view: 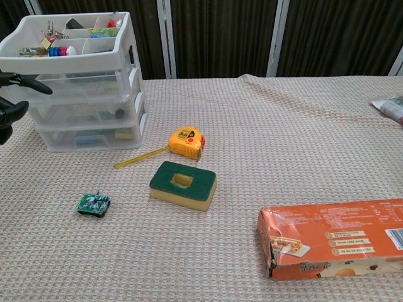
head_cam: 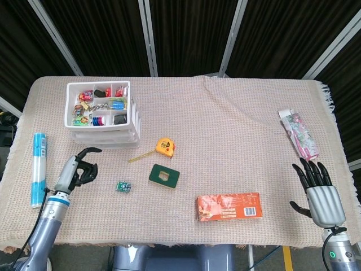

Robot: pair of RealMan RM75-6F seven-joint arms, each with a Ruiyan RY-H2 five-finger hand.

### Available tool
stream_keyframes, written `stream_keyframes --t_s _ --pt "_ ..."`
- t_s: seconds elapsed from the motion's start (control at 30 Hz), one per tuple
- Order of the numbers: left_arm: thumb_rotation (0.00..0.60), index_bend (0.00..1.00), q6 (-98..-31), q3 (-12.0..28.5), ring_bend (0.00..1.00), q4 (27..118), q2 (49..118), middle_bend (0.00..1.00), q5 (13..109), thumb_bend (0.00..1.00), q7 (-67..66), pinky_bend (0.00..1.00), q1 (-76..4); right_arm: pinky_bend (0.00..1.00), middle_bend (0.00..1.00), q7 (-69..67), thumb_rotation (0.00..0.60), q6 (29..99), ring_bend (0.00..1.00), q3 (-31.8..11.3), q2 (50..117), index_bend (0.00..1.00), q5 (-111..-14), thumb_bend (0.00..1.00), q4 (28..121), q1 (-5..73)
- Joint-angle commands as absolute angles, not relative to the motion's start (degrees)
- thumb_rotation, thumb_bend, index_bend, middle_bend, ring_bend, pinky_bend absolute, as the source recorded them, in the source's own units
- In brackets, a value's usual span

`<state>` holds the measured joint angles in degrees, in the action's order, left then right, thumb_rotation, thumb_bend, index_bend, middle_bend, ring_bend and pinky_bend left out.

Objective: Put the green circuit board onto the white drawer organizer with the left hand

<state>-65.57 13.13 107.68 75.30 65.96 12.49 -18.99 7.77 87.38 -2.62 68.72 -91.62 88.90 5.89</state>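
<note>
The small green circuit board (head_cam: 123, 186) lies flat on the cloth, seen in the chest view too (view: 94, 204). The white drawer organizer (head_cam: 105, 138) stands at the back left, its top tray holding small items; the chest view shows its drawers (view: 88, 113). My left hand (head_cam: 79, 169) hovers left of the board and in front of the organizer, fingers curled in and holding nothing; only its edge shows in the chest view (view: 7, 110). My right hand (head_cam: 318, 189) rests at the near right with fingers spread, empty.
A yellow tape measure (head_cam: 164, 147) with its tape pulled out and a green-topped sponge (head_cam: 164, 175) lie right of the board. An orange box (head_cam: 229, 206) sits near the front, a blue-white tube (head_cam: 38, 169) at the left edge, a packet (head_cam: 299, 134) at far right.
</note>
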Motion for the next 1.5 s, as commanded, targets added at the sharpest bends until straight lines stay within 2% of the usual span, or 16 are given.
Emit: stream_keyframes --t_s 0.03,0.13,0.33,0.5,0.6,1.17,1.5 --pt "0.600 0.20 -72.1 10.8 0.90 107.0 73.7 0.96 72.5 0.59 -0.7 0.67 -18.7 0.00 0.00 7.8 0.600 87.4 0.00 -2.6 68.7 0.10 -91.6 0.01 88.9 5.9" --pt "0.600 0.18 -73.3 11.1 0.90 106.4 73.3 0.96 72.8 0.59 -9.8 0.68 -19.9 0.00 0.00 7.8 0.600 87.4 0.00 -2.6 68.7 0.10 -91.6 0.01 88.9 5.9" --pt "0.600 0.17 -72.2 14.4 0.90 108.7 72.2 0.97 63.5 0.59 -25.6 0.68 -23.8 0.00 0.00 7.7 0.600 87.3 0.00 -2.7 68.7 0.10 -91.5 0.01 89.0 5.9" --pt "0.600 0.25 -70.9 16.4 0.90 109.8 71.6 0.97 54.7 0.59 -33.0 0.68 -26.8 0.00 0.00 7.6 0.600 87.1 0.00 -2.7 68.6 0.10 -91.4 0.01 89.0 5.9" --pt "0.600 0.26 -71.0 17.0 0.90 109.3 71.9 0.97 51.9 0.59 -35.5 0.68 -28.3 0.00 0.00 7.6 0.600 87.1 0.00 -2.7 68.6 0.10 -91.4 0.01 89.0 5.9" --pt "0.600 0.27 -70.2 16.0 0.91 106.3 73.4 0.97 45.4 0.59 -36.4 0.68 -31.0 0.00 0.00 7.7 0.600 87.1 0.00 -2.7 68.6 0.10 -91.3 0.01 89.1 5.9" --pt "0.600 0.39 -69.3 15.8 0.92 107.2 72.9 0.97 42.7 0.61 -34.5 0.69 -31.7 0.00 0.00 7.6 0.600 87.1 0.00 -2.7 68.6 0.10 -91.3 0.01 89.1 5.9"
